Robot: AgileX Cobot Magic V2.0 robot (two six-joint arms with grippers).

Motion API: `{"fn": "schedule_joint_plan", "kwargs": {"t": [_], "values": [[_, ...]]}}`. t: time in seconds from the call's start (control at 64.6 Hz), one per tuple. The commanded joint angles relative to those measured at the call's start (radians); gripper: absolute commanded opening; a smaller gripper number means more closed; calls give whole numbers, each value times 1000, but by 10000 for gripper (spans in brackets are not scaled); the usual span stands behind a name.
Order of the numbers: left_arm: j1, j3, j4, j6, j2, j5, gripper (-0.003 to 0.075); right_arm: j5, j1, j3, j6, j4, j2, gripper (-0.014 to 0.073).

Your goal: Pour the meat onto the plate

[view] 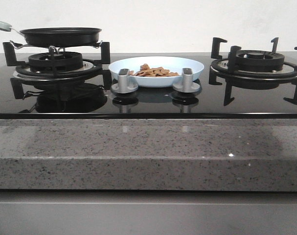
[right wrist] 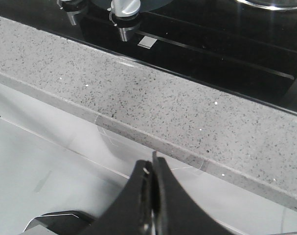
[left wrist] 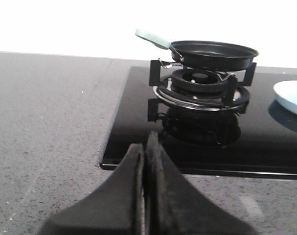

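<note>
Both jaws are pressed together on nothing, left gripper (left wrist: 146,147) and right gripper (right wrist: 152,169), while I count one plate (view: 156,71) holding the meat (view: 153,71) between two burners, one pan (view: 60,35) far left.

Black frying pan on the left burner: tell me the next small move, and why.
Probably none toward pouring: the reddish-brown meat pieces already lie on the pale blue round plate, and the black frying pan looks empty on its burner. Both pincers, left and right, are shut and hold nothing; I would keep them parked.
</note>
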Motion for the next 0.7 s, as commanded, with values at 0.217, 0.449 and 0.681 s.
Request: {"fn": "schedule_joint_plan", "kwargs": {"t": [0.217, 0.449, 0.681], "values": [[-13, 55, 51, -4, -20, -270, -20, -44, -5, -21, -4, 23, 6, -115], [-20, 55, 39, -4, -20, -312, -20, -42, -5, -21, -4, 23, 6, -115], [-29, 55, 39, -4, -20, -312, -20, -42, -5, -21, -4, 23, 6, -115]]}}
